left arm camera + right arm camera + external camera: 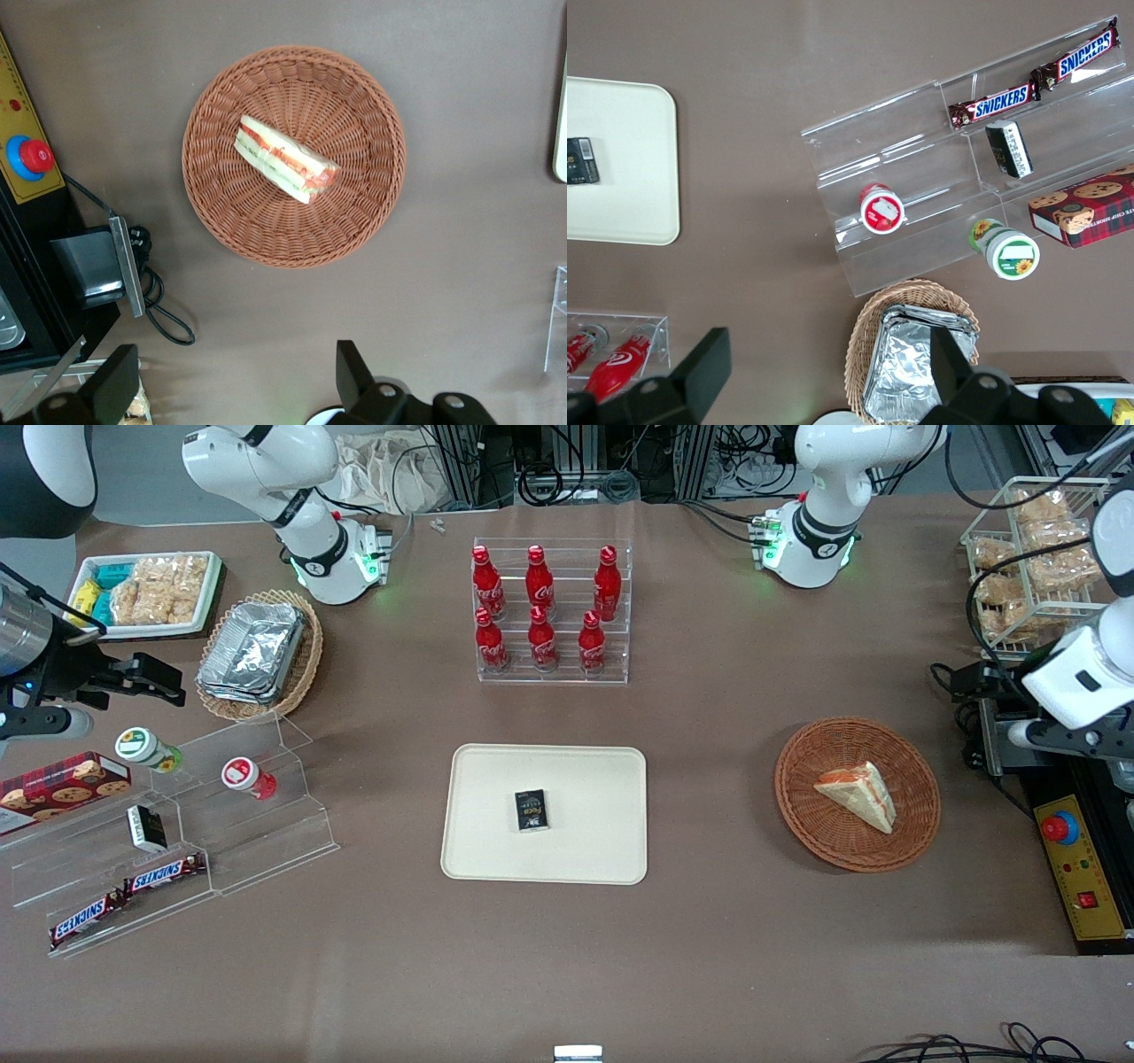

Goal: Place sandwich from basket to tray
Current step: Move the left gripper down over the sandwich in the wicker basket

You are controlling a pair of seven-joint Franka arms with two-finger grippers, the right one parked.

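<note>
**Sandwich untouched in basket; pincer high and spread**

The gripper (235, 390) hangs high above the table with its fingers wide apart and nothing between them, off the basket's rim towards the working arm's end of the table.

The basket (802, 815) lies well apart from the tray (496, 850), at about 3 o'clock from it in the front view. The sandwich (858, 793) lies on its side near the basket's middle, filling edge up-table.

Judgement: light, soft, easily crushed; the clear wrap is probably slippery. Close gently across the two flat bread faces at mid-wedge, not at the thin tip.

A small dark packet (532, 810) occupies the tray's centre.
</note>
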